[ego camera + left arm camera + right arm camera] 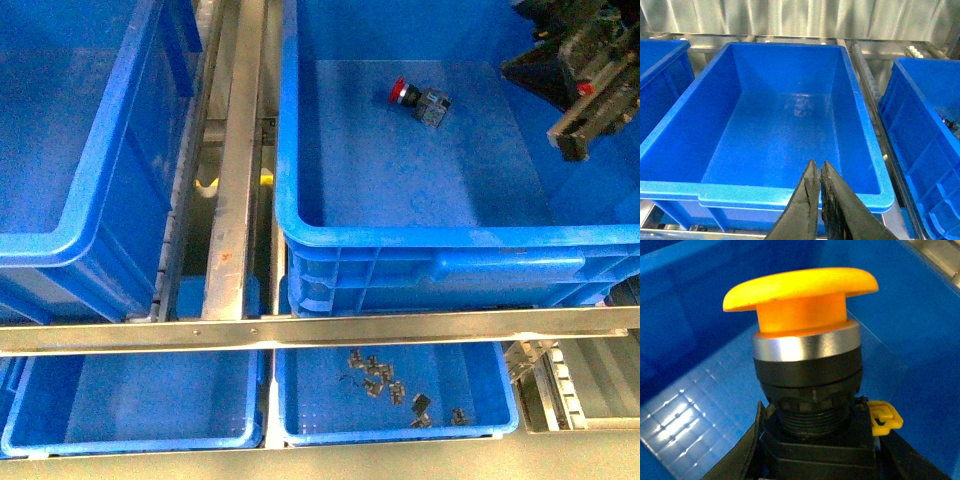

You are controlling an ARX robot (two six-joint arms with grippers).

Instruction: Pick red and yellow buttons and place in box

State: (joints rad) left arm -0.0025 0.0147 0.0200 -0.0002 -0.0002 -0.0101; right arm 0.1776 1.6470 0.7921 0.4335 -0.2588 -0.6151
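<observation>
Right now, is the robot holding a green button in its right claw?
No, the button clamped in the right gripper has a yellow-orange mushroom cap, not green.

Right gripper (592, 95) cropped by the front view's upper right edge. Yellow mushroom-capped push-button (807, 360): base cut off below the right wrist view. Small dark metal parts (395, 388) in the shallow blue tray (300, 425): too small to identify.

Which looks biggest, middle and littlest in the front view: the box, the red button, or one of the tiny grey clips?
1. The box, by far the biggest.
2. The red button lying inside it.
3. A grey clip in the tray below; it looks much smaller, though it lies nearer the camera.
</observation>
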